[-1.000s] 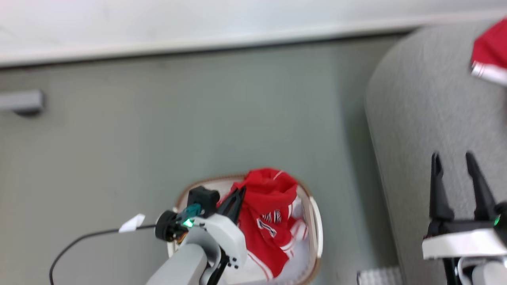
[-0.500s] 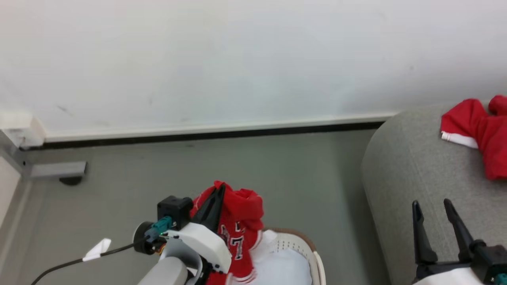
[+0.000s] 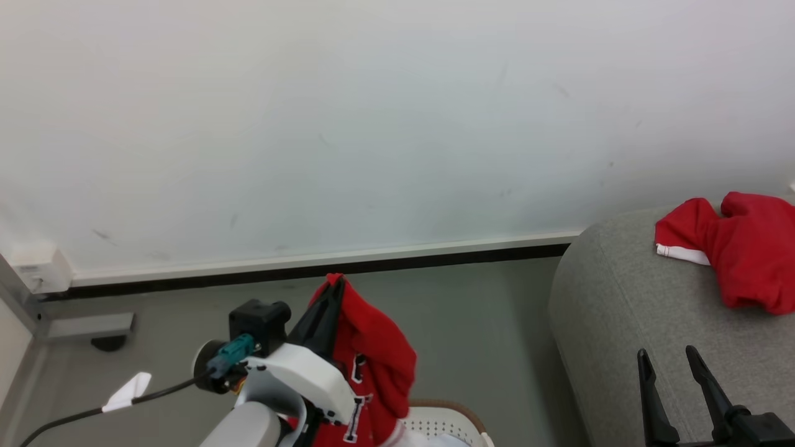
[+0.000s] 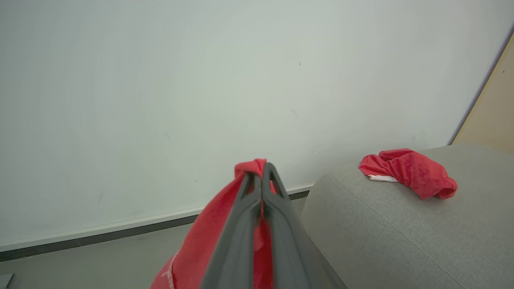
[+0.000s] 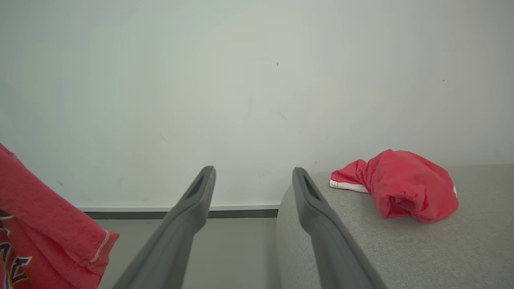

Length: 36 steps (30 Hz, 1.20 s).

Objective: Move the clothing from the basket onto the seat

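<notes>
Left jaws: clamped on a shirt (image 3: 372, 366) fold, cloth hanging below, held above the basket (image 3: 444, 419) to clear its rim. Right jaws: spread, empty, by seat (image 3: 608, 323) edge; second shirt (image 3: 739, 248) beyond.

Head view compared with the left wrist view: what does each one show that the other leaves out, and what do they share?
Head view's extras: the basket rim at the bottom, a black cable with a white tag, and the right jaws, open at lower right. Left wrist view's extras: a tan panel at the right edge. Shared: the left jaws shut on the held red garment, the seat, the second red garment lying on it, the white wall and grey floor.
</notes>
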{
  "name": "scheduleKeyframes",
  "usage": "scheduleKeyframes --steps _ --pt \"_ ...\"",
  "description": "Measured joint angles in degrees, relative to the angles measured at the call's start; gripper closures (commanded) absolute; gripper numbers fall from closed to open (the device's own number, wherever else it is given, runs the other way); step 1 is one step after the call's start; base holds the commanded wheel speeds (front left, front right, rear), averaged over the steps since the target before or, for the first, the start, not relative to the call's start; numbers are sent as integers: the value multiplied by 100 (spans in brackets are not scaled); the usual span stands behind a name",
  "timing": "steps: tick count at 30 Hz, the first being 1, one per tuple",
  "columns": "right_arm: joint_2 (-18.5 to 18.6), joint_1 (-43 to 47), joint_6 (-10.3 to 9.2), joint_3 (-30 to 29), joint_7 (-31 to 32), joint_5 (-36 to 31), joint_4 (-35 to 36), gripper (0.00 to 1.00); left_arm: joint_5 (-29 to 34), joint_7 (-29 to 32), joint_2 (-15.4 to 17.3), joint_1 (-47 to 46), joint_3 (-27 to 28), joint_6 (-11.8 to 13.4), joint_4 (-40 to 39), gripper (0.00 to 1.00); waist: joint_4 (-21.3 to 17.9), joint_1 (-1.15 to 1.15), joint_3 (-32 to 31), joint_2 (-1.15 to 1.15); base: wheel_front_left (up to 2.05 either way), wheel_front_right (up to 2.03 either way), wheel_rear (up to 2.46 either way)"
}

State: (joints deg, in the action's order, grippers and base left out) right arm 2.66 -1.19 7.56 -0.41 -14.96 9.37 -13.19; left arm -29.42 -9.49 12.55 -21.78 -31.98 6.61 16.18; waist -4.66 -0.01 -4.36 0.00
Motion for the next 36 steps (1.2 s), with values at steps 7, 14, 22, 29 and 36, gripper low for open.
scheduleKeyframes --steps 7,14,22,29,36 --pt "-1 153 0 94 0 0 80 0 -1 158 93 97 -23 110 -405 100 -44 0 -181 0 0 0 0" --pt "5 193 0 416 0 -56 293 0 4 294 141 112 -100 135 -680 100 -71 0 -172 0 0 0 0" --pt "637 -187 0 1781 136 280 424 0 81 450 209 -97 -210 101 -998 100 -32 1 -116 0 0 0 0" --pt "1198 -1003 0 3018 382 750 274 0 121 605 181 -419 -324 48 -1126 100 114 1 -85 0 0 0 0" --pt "990 -1807 0 4070 347 886 -401 0 218 688 12 -727 -489 -9 -1143 100 280 1 -51 0 0 0 0"
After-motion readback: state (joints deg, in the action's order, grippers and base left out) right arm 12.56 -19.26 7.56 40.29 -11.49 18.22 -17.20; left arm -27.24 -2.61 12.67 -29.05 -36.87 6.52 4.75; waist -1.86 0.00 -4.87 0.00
